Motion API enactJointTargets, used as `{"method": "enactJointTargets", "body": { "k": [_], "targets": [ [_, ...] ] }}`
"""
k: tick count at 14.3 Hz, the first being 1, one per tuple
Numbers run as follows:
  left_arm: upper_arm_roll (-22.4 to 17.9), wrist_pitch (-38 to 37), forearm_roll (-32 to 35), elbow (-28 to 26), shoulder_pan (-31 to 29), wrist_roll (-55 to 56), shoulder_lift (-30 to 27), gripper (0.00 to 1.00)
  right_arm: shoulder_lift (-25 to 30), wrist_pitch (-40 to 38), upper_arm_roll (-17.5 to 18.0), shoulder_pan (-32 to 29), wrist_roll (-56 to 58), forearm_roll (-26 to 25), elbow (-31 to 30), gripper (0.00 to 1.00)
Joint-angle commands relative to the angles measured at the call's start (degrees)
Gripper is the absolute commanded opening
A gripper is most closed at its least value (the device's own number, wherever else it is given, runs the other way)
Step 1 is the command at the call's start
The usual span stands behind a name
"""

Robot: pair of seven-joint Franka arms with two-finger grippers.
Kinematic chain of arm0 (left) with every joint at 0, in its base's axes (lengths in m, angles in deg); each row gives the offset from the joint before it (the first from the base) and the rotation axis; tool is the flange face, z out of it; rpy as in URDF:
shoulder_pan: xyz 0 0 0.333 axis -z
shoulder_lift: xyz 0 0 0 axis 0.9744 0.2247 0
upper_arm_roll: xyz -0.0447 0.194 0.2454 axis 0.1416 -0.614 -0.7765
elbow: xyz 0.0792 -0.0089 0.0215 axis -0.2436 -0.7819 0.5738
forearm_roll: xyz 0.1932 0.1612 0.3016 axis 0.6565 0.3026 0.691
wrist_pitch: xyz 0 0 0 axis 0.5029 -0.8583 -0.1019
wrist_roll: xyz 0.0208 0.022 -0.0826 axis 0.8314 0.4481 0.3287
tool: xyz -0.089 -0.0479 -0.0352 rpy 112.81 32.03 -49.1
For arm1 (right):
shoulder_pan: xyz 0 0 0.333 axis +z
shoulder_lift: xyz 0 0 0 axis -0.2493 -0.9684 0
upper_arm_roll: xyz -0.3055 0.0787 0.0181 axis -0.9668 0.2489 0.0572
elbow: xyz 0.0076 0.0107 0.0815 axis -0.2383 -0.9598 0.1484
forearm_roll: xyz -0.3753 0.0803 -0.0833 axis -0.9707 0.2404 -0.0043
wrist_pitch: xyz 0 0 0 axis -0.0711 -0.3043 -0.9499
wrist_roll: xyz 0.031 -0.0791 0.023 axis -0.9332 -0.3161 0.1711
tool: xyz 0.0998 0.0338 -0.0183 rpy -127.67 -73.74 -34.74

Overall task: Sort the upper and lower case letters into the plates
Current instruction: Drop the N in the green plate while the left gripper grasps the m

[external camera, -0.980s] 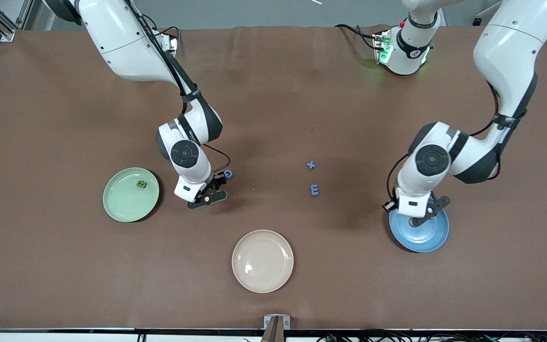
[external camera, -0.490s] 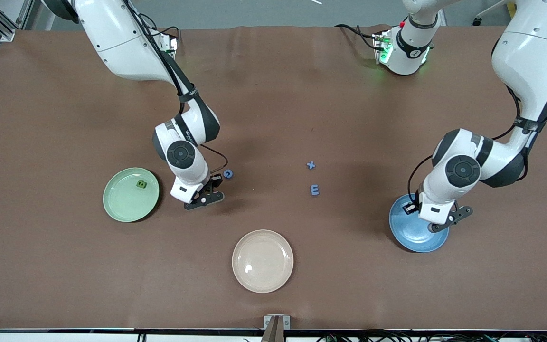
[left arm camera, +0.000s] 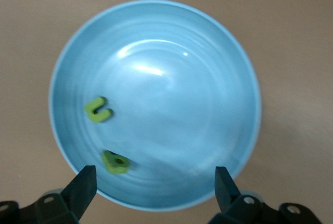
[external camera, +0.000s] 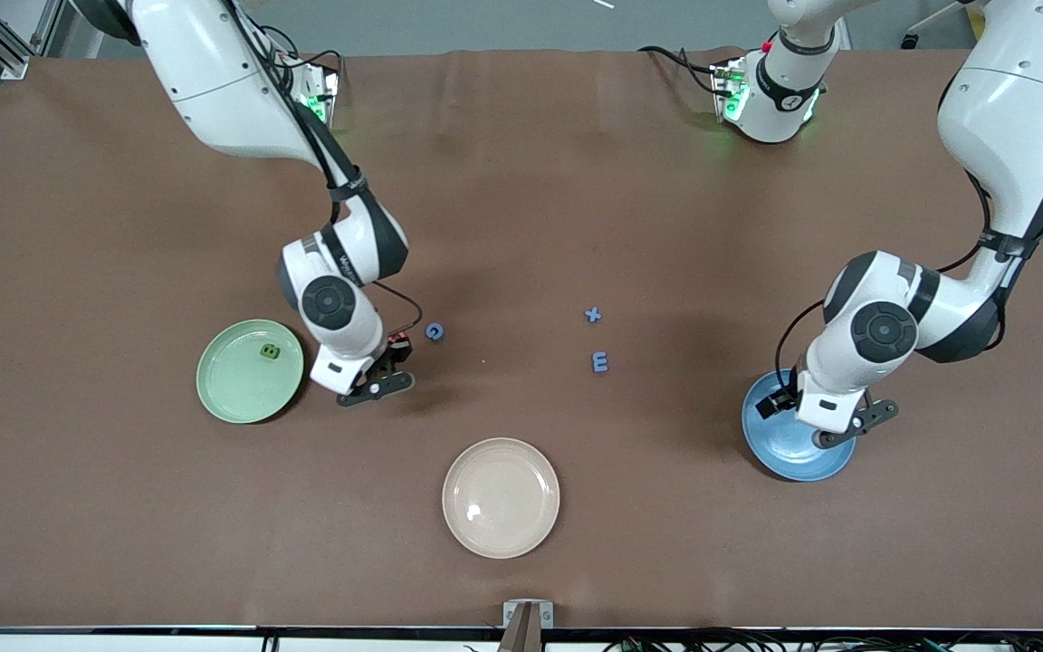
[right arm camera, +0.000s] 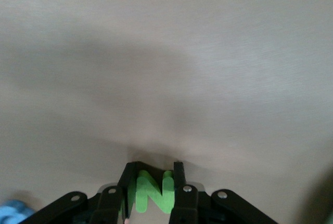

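My right gripper (external camera: pixel 375 384) is shut on a green letter N (right arm camera: pixel 152 192), low over the bare table beside the mint green plate (external camera: pixel 236 396). That plate holds one green letter (external camera: pixel 270 351). My left gripper (external camera: pixel 837 433) is open and empty over the blue plate (external camera: pixel 784 445), its fingers (left arm camera: pixel 82 188) wide apart. In the left wrist view the blue plate (left arm camera: pixel 171 104) holds two green letters (left arm camera: pixel 98 109) (left arm camera: pixel 115 162). Three blue letters lie on the table: a round one (external camera: pixel 434 332), an x (external camera: pixel 592 315) and an E (external camera: pixel 600 362).
A cream-beige plate (external camera: pixel 501 497) sits near the table's front edge, nearer to the front camera than the loose letters. The brown table (external camera: pixel 521 181) spreads between the arms' bases.
My right gripper has moved with the N away from the round blue letter toward the green plate. My left gripper has shifted over the blue plate toward the left arm's end and is still moving.
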Motion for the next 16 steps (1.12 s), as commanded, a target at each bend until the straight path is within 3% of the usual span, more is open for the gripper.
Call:
{"method": "enactJointTargets", "body": {
  "k": [1, 5, 7, 11, 16],
  "targets": [
    [-0.1, -1.0, -0.7, 0.5, 3.9, 0.3, -0.9, 1.00, 4.0, -6.5, 0.8, -6.7, 10.1, -0.4, 0.6, 0.00],
    [-0.1, -1.0, -0.8, 1.4, 10.3, 1.2, -0.6, 1.00, 8.5, -13.9, 0.7, -13.8, 16.4, -0.3, 0.1, 0.01],
    [-0.2, -1.0, -1.0, 2.3, 13.4, 1.9, -0.1, 1.00, 8.8, -13.9, 0.7, -18.4, 19.4, -0.3, -0.5, 0.01],
    [-0.4, -1.0, -5.0, 5.8, 20.0, 2.4, 2.6, 0.97, 8.4, -9.0, 0.7, -22.9, 25.0, -0.3, -3.0, 0.01],
    [-0.7, -0.9, -5.6, 8.9, 24.0, 2.4, 7.6, 0.80, 6.8, -2.3, 0.7, -25.5, 27.6, -0.3, -6.8, 0.03]
  ]
}}
